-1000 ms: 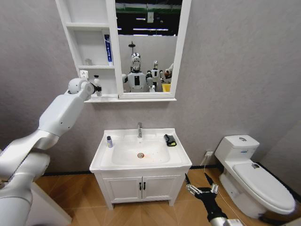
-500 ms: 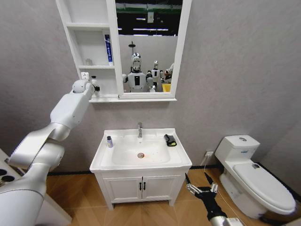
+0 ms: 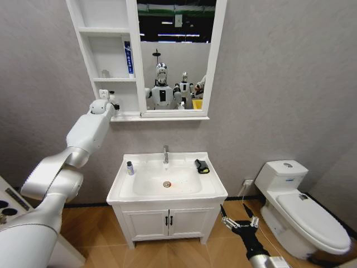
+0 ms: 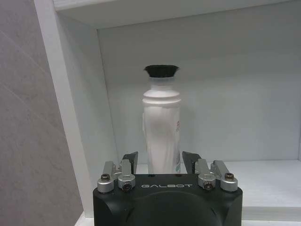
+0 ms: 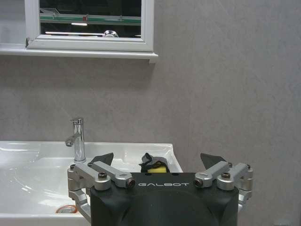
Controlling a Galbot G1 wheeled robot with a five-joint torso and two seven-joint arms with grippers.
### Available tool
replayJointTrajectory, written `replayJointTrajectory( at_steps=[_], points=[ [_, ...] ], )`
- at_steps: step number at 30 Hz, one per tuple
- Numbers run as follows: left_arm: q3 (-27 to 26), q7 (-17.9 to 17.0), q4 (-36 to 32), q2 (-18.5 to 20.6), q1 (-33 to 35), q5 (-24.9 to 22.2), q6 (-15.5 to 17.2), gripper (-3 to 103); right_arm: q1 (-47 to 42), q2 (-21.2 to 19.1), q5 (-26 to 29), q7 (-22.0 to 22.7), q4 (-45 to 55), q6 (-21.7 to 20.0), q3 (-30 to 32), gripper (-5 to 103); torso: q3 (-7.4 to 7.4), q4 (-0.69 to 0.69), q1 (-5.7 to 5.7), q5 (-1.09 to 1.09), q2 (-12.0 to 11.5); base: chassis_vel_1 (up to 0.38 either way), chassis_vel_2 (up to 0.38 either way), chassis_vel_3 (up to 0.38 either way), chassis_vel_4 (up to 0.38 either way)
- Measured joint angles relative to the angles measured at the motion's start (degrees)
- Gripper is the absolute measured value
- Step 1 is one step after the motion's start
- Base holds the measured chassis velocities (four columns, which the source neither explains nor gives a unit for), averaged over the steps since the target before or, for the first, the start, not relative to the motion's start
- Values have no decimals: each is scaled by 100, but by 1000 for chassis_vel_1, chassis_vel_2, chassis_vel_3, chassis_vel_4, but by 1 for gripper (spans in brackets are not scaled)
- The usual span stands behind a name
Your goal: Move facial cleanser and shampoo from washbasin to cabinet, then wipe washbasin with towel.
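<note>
From the head view we reach our left gripper (image 3: 113, 104) up to the lowest niche of the cabinet (image 3: 106, 56), while a small dark-capped bottle (image 3: 130, 168) and the towel (image 3: 202, 166) wait on the washbasin (image 3: 167, 195) and our right gripper (image 3: 239, 222) hangs low beside the vanity. In the left wrist view our fingers (image 4: 128, 159) stand spread either side of the white bottle (image 4: 162, 127), which stands upright on the shelf, so we judge a straight pull-back safest to avoid tipping it. In the right wrist view our fingers (image 5: 102, 159) are spread, holding nothing, facing the wall right of the tap.
</note>
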Motion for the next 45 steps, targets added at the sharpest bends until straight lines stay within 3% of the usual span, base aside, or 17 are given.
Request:
replayJointTrajectory(
  at_steps=[3, 5, 8, 11, 12, 14, 18, 22, 23, 24, 26, 29, 31, 33, 40, 42, 45],
  points=[
    [0, -24, -161, 76, 66, -38, 39, 60, -1, 4, 1, -8, -9, -1, -8, 100, 0, -2, 0, 1, 0, 0, 0, 0, 0],
    [41, -212, -1072, 443, 415, -409, 240, 72, 28, 23, 1, 15, -30, -15, -17, 100, 0, 1, 0, 0, 0, 0, 0, 0, 0],
    [36, -372, -1601, 621, 611, -605, 362, 77, 47, 42, 11, 22, -32, -21, -18, 100, 0, 1, 0, 1, 0, 0, 0, 0, 0],
    [-139, -788, -3219, 1289, 1326, -1238, 648, 93, 62, 71, 25, 36, -42, -27, -17, 100, 0, -2, 0, 1, 0, 0, 0, 0, 0],
    [-139, -788, -3219, 1289, 1326, -1238, 648, 93, 62, 71, 25, 36, -42, -27, -17, 100, 0, -2, 0, 1, 0, 0, 0, 0, 0],
    [-362, -953, -4426, 1922, 2049, -1619, 766, 99, 58, 88, 20, 54, -41, -35, -20, 100, -1, 0, -1, 1, 1, 0, 0, 0, 0],
    [-587, -998, -5118, 2312, 2685, -1805, 724, 100, 60, 97, 25, 58, -34, -55, -22, 100, -1, 2, -1, -1, 1, 0, 0, 0, 0],
    [-1139, -774, -6108, 2661, 4053, -1760, 300, 100, 61, 116, 17, 56, -23, -63, -42, 100, -1, 2, -2, 2, 1, 0, 0, 0, 0],
    [-1306, -682, -6350, 2653, 4636, -1626, 43, 100, 56, 132, 1, 54, -18, -63, -49, 100, -1, 1, -2, -1, 1, 0, 0, 0, 0],
    [-1306, -682, -6350, 2653, 4636, -1626, 43, 100, 56, 132, 1, 54, -18, -63, -49, 100, -1, 1, -2, -1, 1, 0, 0, 0, 0],
    [-1487, -682, -6501, 2499, 5436, -1313, -414, 100, 22, 164, -27, 47, 3, -59, -50, 100, 0, 0, -2, -1, 1, 0, 0, 0, 0],
    [-1573, -751, -6557, 2358, 5807, -1206, -530, 103, -5, 185, -53, 45, 5, -47, -49, 100, 0, 0, -1, -1, 1, 0, 0, 0, 0],
    [-1706, -827, -6611, 1962, 6526, -967, -630, 97, -69, 227, -104, 43, 4, -1, -34, 100, 0, -1, -1, 2, 1, 0, 0, 0, 0],
    [-1693, -840, -6465, 1794, 6712, -755, -727, 100, -100, 247, -114, 43, 12, 11, -22, 100, 0, 0, -1, 2, 1, 0, 0, 0, 0],
    [-1387, -1313, -5460, 868, 6644, -482, -1330, 99, -190, 375, -194, 43, 29, 52, -16, 100, 0, -2, 0, 2, 0, 0, 0, 0, 0],
    [-1259, -1147, -4783, 579, 6357, -6, -1679, 99, -232, 415, -250, 42, 26, 87, -15, 100, 0, -2, 0, 2, 0, 0, 0, 0, 0],
    [-1218, -997, -4146, 353, 6077, 378, -1875, 99, -267, 428, -281, 42, 26, 143, 23, 100, 1, -2, 0, 2, 0, 0, 0, 0, 0]
  ],
)
